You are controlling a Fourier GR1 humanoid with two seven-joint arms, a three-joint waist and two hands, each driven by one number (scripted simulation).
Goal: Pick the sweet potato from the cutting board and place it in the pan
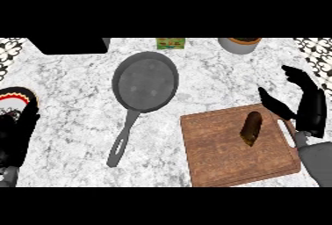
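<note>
A brown sweet potato (251, 128) lies on the wooden cutting board (220, 154) at the lower right of the counter. A dark grey pan (145, 82) sits left of the board, its handle (122, 139) pointing toward me. My right hand (310, 105) hovers over the board's right edge, just right of the sweet potato, fingers spread open and holding nothing. My left hand (13, 136) rests at the far left edge, its fingers relaxed and straight.
A black block (70, 45) stands at the back left, a small green packet (171, 43) at the back middle, and a grey pot (239, 45) at the back right. A patterned red and white dish (16, 99) shows beside my left hand.
</note>
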